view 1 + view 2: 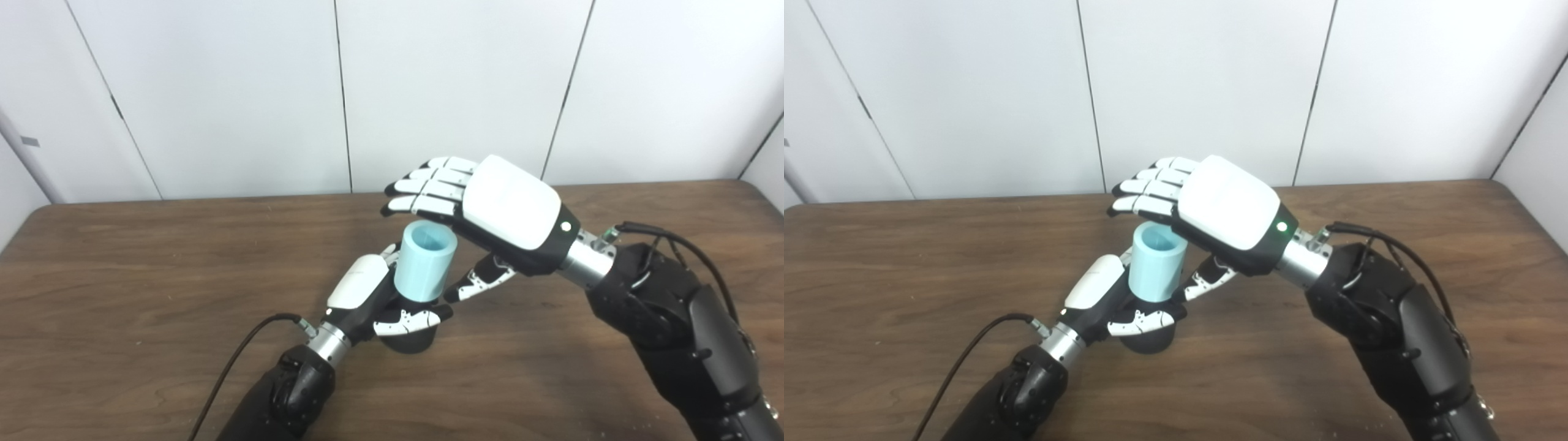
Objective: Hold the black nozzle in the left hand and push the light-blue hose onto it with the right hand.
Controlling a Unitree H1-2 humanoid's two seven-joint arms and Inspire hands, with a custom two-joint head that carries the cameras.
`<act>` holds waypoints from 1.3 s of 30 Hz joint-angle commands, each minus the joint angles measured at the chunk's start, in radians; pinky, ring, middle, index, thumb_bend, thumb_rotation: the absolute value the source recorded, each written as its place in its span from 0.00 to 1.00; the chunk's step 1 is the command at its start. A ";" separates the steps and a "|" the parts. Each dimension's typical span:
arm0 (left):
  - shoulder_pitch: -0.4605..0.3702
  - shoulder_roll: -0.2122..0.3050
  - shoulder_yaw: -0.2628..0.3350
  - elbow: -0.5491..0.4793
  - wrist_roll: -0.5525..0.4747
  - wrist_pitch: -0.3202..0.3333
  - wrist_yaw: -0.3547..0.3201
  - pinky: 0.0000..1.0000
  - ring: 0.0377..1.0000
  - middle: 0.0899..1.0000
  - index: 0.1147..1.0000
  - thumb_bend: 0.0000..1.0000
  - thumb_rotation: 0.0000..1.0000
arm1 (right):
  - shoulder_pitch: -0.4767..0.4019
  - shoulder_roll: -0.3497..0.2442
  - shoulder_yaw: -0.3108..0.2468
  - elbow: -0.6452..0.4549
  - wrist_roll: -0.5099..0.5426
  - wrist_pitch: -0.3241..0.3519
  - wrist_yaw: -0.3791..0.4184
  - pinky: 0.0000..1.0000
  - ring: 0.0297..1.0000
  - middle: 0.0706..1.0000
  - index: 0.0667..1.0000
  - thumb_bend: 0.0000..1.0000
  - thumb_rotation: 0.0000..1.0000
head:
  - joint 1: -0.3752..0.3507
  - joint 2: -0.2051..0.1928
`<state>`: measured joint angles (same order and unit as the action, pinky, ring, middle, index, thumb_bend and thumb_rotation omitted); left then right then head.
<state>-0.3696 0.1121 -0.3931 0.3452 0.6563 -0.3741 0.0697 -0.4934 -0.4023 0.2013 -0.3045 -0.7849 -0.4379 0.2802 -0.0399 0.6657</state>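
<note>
Two parts joined: the light-blue hose stands upright on the black nozzle, its lower end seated over the nozzle's top; its open mouth faces up, hollow inside.
Nozzle: only its dark rounded base shows, below my left fingers; whether it rests on the table or hangs just above it, I cannot tell.
Where they are: near the middle of the table, a little toward my side.
My left hand: wrapped around the joint where hose meets nozzle, fingers clenched on the nozzle, thumb laid across the front. The white back of the hand faces up and to the left.
My right hand: above and just right of the hose, palm down, fingers stretched out nearly flat over the hose's open mouth, released and holding nothing. They look close to the rim; I cannot tell whether they touch it.
My right thumb: hangs below the palm, pointing toward the hose's right side, close beside it and near my left thumb.
Arms: my left forearm comes up from the bottom edge with a black cable trailing from the wrist; my right forearm comes in from the lower right, cables looped at the wrist.
Table: dark brown wood grain.
Behind: white wall panels with dark seams.
</note>
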 commanded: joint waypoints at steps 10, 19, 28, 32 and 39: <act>0.284 -0.017 -0.044 0.189 -0.097 -0.061 -0.039 0.99 0.90 0.74 0.54 0.75 0.57 | -0.032 -0.024 -0.053 -0.059 0.069 -0.013 -0.025 0.78 0.80 0.81 0.76 0.69 0.15 | 0.002 0.005; 0.279 -0.021 -0.043 0.203 -0.101 -0.079 -0.035 0.99 0.90 0.77 0.72 0.85 0.52 | -0.027 -0.029 -0.047 -0.053 0.070 -0.020 -0.019 0.77 0.80 0.81 0.75 0.71 0.16 | 0.004 0.006; 0.279 -0.022 -0.043 0.206 -0.101 -0.080 -0.034 0.99 0.90 0.77 0.72 0.84 0.52 | -0.014 -0.029 -0.038 -0.063 0.083 -0.011 0.013 0.73 0.80 0.80 0.76 0.74 0.17 | 0.004 0.008; 0.279 -0.021 -0.042 0.203 -0.101 -0.079 -0.035 0.99 0.90 0.77 0.72 0.84 0.52 | -0.006 -0.036 -0.016 -0.042 0.112 -0.024 0.026 0.74 0.80 0.80 0.76 0.75 0.16 | 0.002 0.012; 0.283 -0.019 -0.041 0.192 -0.103 -0.073 -0.042 0.99 0.90 0.77 0.71 0.84 0.52 | 0.019 -0.088 0.060 0.005 0.190 -0.032 0.017 0.82 0.85 0.86 0.81 0.71 0.12 | 0.002 0.014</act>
<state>-0.3689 0.1124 -0.3855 0.3458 0.6102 -0.3793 0.0031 -0.4237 -0.4318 0.2622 -0.2911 -0.6774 -0.4425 0.3184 -0.0368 0.6796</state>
